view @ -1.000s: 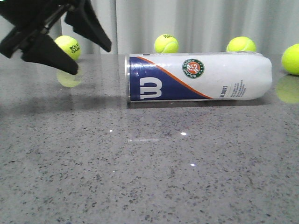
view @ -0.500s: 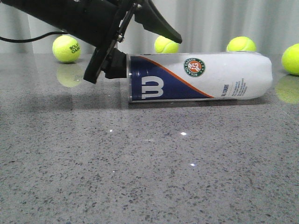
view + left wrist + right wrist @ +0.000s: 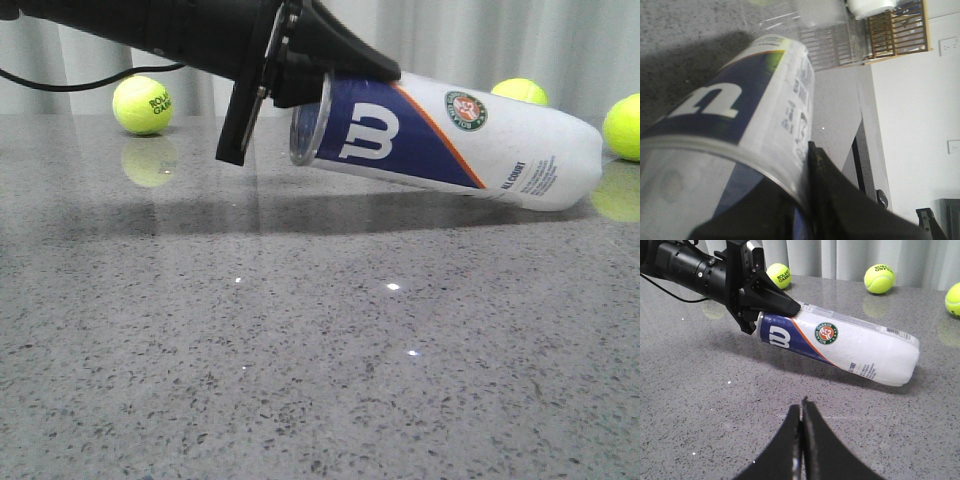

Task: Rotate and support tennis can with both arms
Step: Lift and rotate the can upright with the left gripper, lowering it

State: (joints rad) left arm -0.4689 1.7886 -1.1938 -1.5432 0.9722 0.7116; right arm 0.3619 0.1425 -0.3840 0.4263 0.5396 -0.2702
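While tilted: tennis can [image 3: 450, 140] rests on the table [image 3: 320, 350] by its far end only.
Left gripper [image 3: 315, 75]: clamps its raised rim.
Right gripper [image 3: 801, 415]: closed, empty, well apart.

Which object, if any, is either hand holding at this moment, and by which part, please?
The left hand grips the tall clear plastic tennis can at its open end by the W logo, that end lifted off the table. The right hand is closed on nothing.
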